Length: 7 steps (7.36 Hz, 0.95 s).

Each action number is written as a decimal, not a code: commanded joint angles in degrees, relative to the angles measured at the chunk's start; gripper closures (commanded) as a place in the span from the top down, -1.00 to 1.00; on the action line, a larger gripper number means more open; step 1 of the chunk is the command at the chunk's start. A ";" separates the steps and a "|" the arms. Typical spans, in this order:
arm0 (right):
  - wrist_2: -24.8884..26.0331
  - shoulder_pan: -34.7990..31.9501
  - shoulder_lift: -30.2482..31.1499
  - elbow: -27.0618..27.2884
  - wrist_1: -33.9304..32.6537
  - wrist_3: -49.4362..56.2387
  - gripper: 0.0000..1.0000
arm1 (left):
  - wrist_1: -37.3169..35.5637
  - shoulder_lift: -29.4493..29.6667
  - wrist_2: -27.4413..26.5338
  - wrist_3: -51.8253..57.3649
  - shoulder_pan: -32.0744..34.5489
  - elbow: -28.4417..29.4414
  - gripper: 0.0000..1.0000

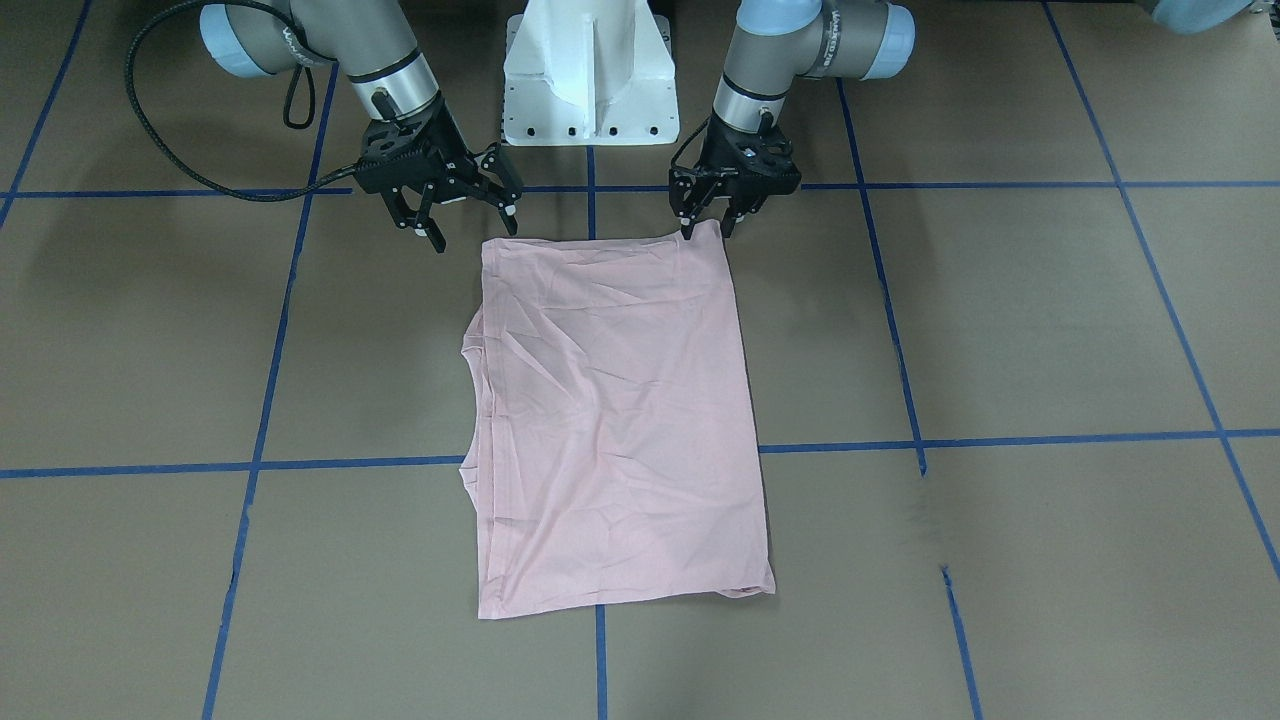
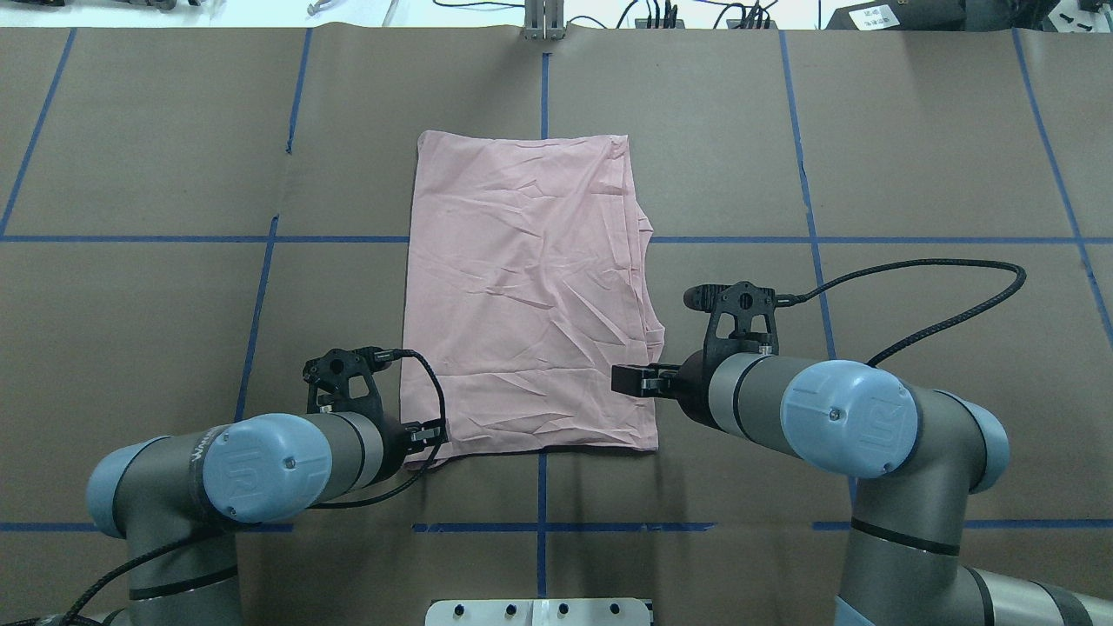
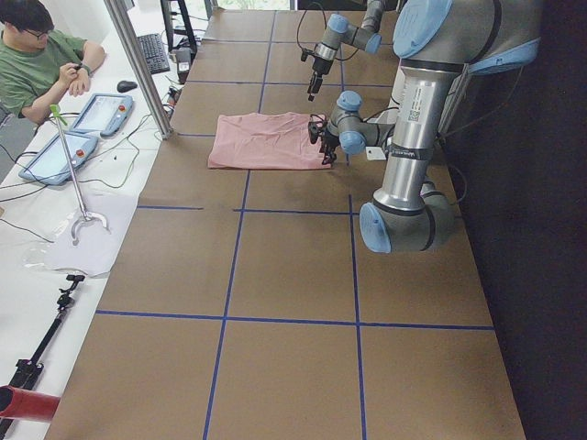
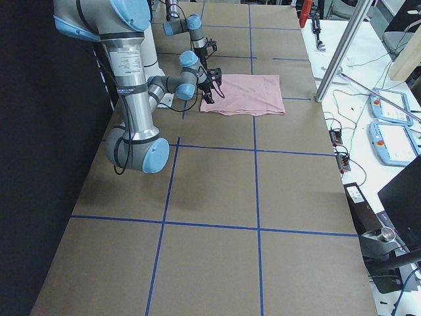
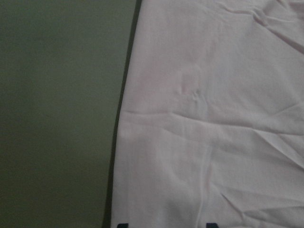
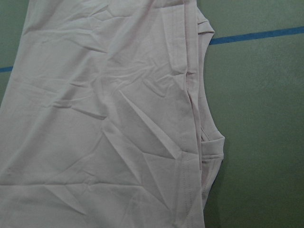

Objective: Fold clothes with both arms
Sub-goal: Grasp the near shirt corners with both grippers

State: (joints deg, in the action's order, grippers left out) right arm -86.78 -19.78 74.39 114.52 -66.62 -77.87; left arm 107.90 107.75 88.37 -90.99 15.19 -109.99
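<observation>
The clothes, a pale pink T-shirt (image 1: 620, 420) (image 2: 522, 296), lie folded into a flat rectangle on the brown table, plain side up, with sleeve edges poking out on the robot's right side (image 6: 209, 152). My left gripper (image 1: 707, 228) (image 2: 426, 432) hovers over the shirt's near left corner. It is open, and both fingertips (image 5: 122, 224) show at the bottom of the left wrist view with cloth between them. My right gripper (image 1: 475, 228) (image 2: 630, 380) hangs wide open, just off the near right corner, holding nothing.
The white pedestal (image 1: 590, 70) stands between the arms at the near edge. Blue tape lines (image 2: 543, 87) cross the table. A black cable (image 2: 939, 269) loops from the right wrist. A person (image 3: 37, 55) sits at a side bench with tablets (image 3: 103, 112), beside a metal post (image 3: 138, 64).
</observation>
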 commanded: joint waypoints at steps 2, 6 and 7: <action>0.12 0.00 -0.04 -0.09 0.00 0.00 1.00 | 0.21 -0.79 0.14 -0.06 -0.68 0.30 0.28; 0.12 0.09 0.05 -0.17 0.00 0.00 1.00 | 0.30 -0.17 0.14 -0.06 -0.77 1.26 0.22; 0.12 0.09 0.05 -0.17 0.00 0.00 1.00 | 0.47 -0.09 0.14 -0.06 -0.95 1.36 0.22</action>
State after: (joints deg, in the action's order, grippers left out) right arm -86.66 -19.71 74.43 114.36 -66.62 -77.87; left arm 108.20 107.52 88.51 -91.05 14.36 -108.92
